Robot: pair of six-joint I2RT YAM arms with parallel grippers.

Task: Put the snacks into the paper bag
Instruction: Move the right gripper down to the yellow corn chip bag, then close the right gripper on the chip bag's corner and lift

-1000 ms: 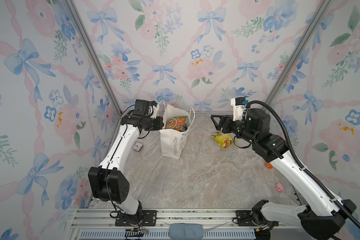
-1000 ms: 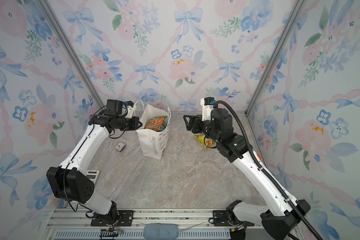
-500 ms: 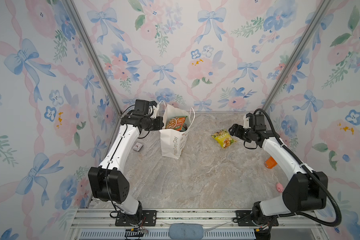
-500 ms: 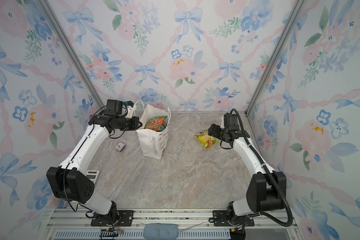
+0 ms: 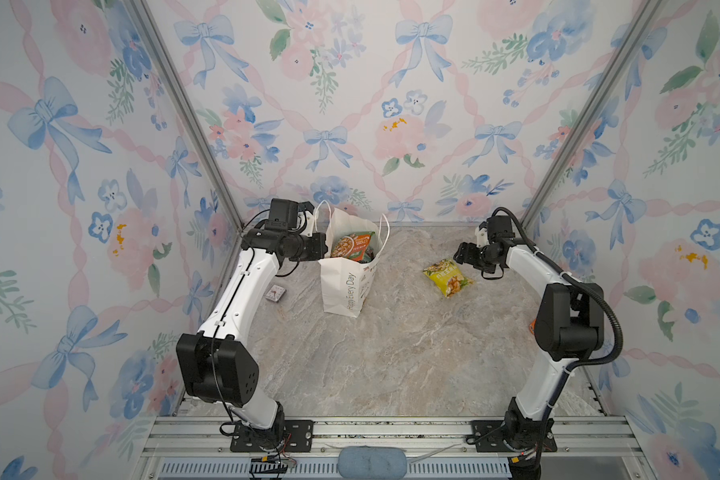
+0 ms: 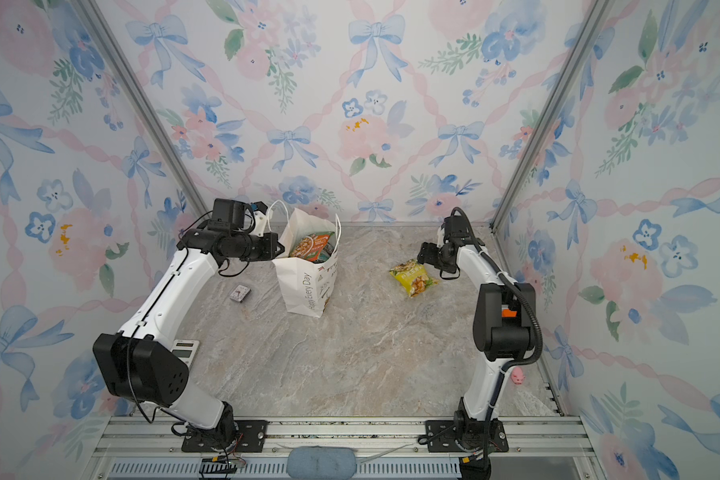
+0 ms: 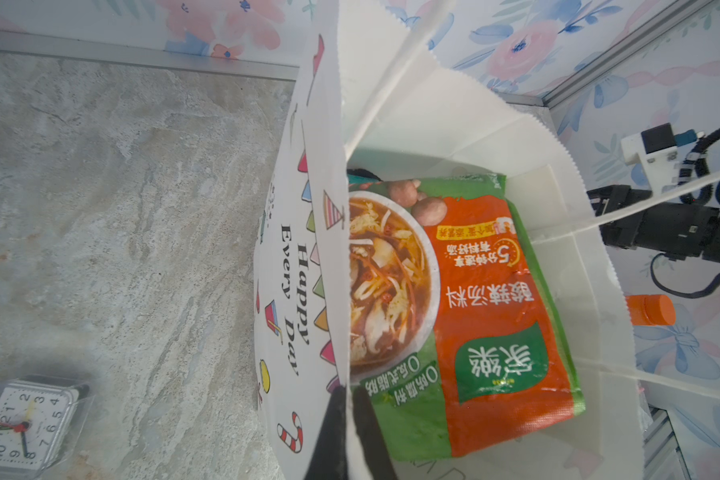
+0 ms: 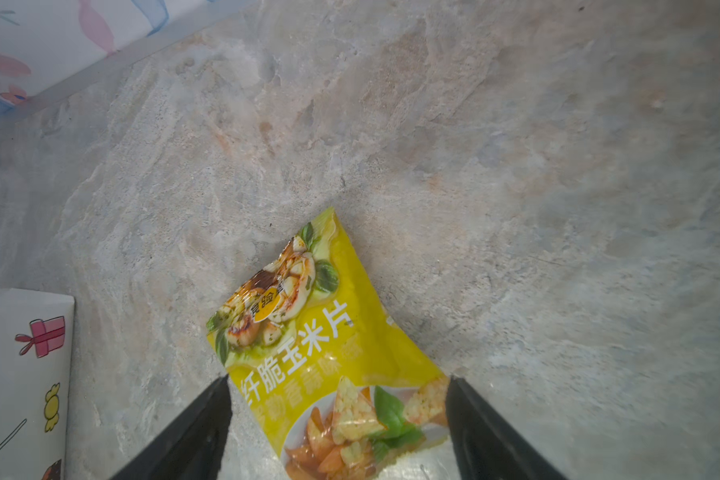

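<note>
Floral walls [image 5: 350, 104] (blue bows), marble floor [image 5: 391, 353].

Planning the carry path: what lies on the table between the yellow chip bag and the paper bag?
Nothing; both top views show bare tabletop between the yellow chip bag and the paper bag.

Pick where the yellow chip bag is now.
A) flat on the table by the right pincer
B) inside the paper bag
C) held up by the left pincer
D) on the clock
A: the yellow chip bag lies flat on the table, the open right pincer still above and beside it.
</note>
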